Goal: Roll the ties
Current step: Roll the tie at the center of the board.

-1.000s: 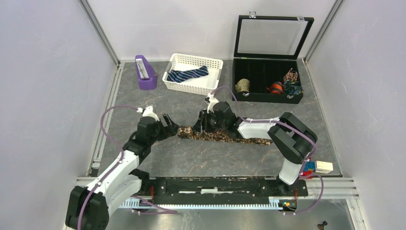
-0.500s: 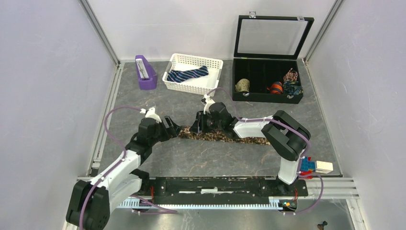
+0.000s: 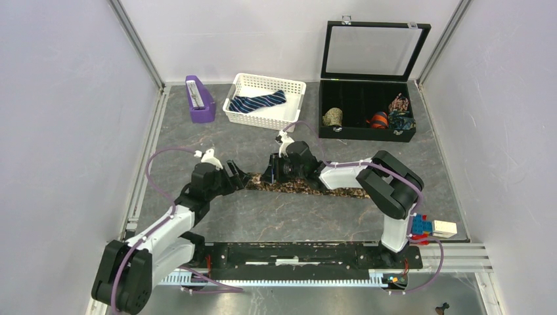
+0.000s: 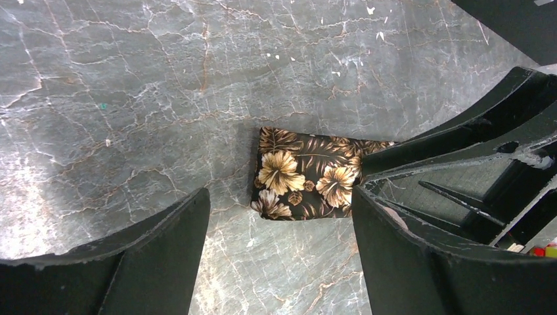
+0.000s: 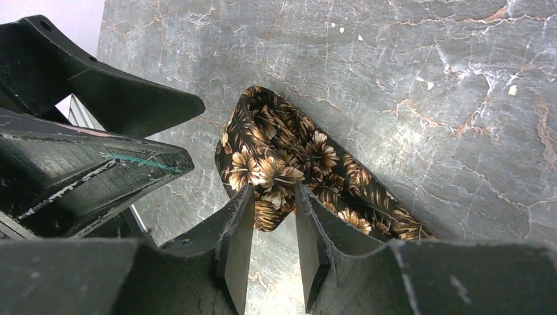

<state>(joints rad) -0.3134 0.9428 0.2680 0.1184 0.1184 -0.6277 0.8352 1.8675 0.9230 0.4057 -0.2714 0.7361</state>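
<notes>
Brown tie (image 3: pixel 299 188): lies flat on the table (image 3: pixel 276 220), on the arms' side of the basket (image 3: pixel 260 119) and well apart from it, stretched left to right (flower print, seen close in both wrist views).
Its left end (image 4: pixel 299 174): blunt and squared off, almost straight below the basket in the top view.
Right gripper (image 5: pixel 269 193): on that left end, nearer the basket than the rest of the arm; jaws narrow, with the tie's edge in the slot between the fingers (image 5: pixel 238 230). Whether they truly pinch the cloth, I cannot tell.
Left gripper (image 4: pixel 281 197): jaws spread wide, straddling the tie's end without touching it; it stands left of the right gripper, below the basket's left corner.
Blue tie (image 3: pixel 259 102): inside the basket, laid slantwise, striped.
Purple stand (image 3: pixel 200 102): just left of the basket.
Black case (image 3: pixel 368 132): just right of the basket, lid up, a few rolled things in its slots.
</notes>
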